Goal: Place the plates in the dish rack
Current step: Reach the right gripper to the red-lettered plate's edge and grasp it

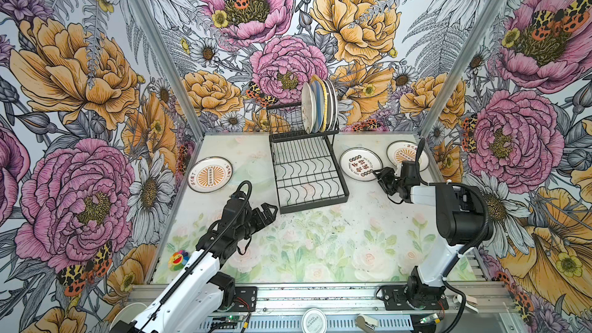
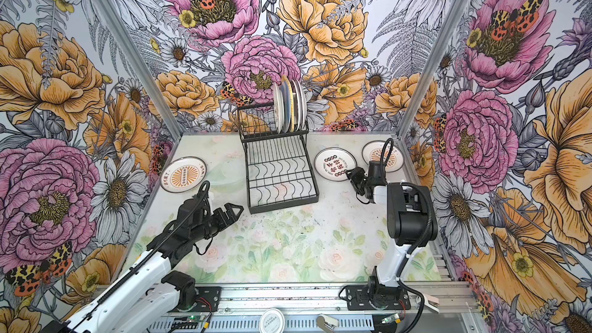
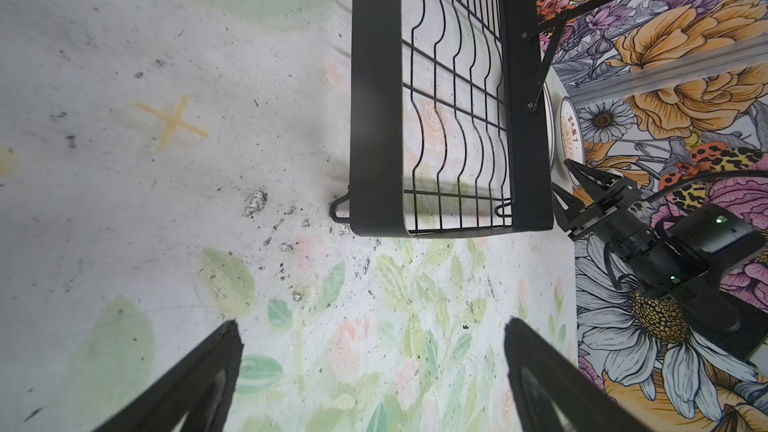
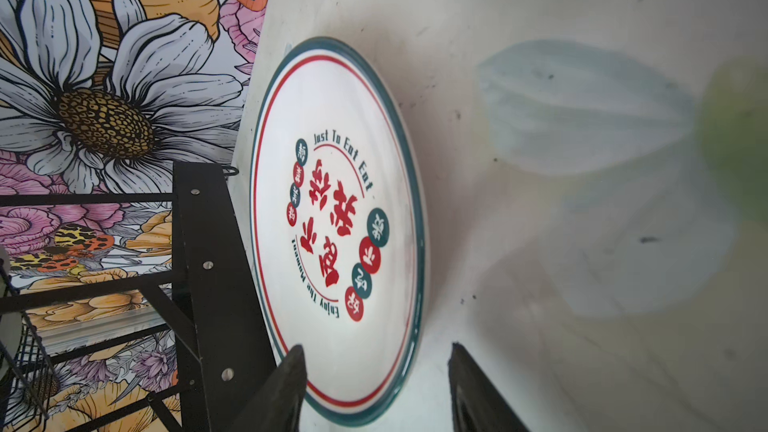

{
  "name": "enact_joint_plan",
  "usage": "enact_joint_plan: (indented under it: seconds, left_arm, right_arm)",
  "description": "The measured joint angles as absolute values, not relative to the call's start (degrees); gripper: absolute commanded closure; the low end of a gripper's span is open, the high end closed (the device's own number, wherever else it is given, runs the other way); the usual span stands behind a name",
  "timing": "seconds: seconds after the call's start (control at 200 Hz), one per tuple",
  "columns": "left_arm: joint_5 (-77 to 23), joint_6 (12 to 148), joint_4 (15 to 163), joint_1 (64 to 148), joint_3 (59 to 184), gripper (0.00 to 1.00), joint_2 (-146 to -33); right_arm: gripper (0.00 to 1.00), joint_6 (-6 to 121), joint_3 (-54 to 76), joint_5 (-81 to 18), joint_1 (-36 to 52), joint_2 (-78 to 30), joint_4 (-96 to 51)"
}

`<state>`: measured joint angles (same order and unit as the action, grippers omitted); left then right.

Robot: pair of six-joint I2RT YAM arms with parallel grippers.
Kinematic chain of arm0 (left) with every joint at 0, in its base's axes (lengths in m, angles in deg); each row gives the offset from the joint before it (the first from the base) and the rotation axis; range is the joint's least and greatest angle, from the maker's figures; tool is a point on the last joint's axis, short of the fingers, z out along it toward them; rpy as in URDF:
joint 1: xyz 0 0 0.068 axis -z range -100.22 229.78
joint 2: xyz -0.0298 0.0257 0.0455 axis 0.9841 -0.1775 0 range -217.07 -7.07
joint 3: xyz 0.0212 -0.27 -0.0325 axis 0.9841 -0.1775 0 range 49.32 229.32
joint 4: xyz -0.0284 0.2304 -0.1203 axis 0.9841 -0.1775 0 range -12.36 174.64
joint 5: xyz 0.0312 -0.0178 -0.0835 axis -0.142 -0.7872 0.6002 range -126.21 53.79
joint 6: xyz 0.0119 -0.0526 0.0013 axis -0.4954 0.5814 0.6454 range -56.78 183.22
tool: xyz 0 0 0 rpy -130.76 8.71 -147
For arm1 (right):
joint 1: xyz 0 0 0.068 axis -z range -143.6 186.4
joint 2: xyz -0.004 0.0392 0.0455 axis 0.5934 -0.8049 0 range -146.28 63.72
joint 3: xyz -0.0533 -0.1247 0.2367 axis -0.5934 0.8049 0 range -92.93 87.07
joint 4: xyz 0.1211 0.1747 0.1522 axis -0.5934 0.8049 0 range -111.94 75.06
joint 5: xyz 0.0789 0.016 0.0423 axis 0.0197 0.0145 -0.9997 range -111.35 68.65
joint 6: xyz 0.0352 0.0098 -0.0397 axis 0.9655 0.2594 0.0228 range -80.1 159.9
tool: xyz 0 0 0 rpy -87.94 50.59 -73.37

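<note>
Right wrist view: the right pincer (image 4: 376,347) stands part-spread. Its two black fingers sit either side of the near rim of the round white plate with red Chinese characters and a green rim (image 4: 336,222). One finger is over the plate's face and the other over bare bench. Nothing is visibly pinched, and I cannot tell whether either finger touches the rim.

In both top views that plate lies flat on the pale flower-printed bench (image 1: 320,245), just to the right of the black wire dish rack (image 1: 312,208). Behind it, near the back right corner, lies a round white plate with an orange sunburst (image 2: 376,155), partly crossed by the arm's cable. A matching sunburst plate with a dark rim (image 1: 209,174) lies flat well to the left of the rack.

A row of upright plates (image 1: 317,107), white, blue and yellow-edged, fills the right end of the rack's raised tier. The flat lower grid holds none.

The left pincer (image 3: 370,326) is spread wide and holds nothing. It hangs over the bench near the rack's front left corner.
</note>
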<state>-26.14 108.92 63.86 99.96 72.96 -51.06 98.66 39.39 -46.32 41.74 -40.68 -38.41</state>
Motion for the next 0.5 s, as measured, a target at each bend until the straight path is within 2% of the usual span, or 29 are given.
enact_joint_plan:
  seconds: [0.5]
  left_arm:
    - [-26.14, 109.33, 63.86, 99.96, 72.96, 0.01, -51.54]
  right_arm:
    - [0.56, 103.27, 39.28, -47.87, 41.74, -45.57, -44.99]
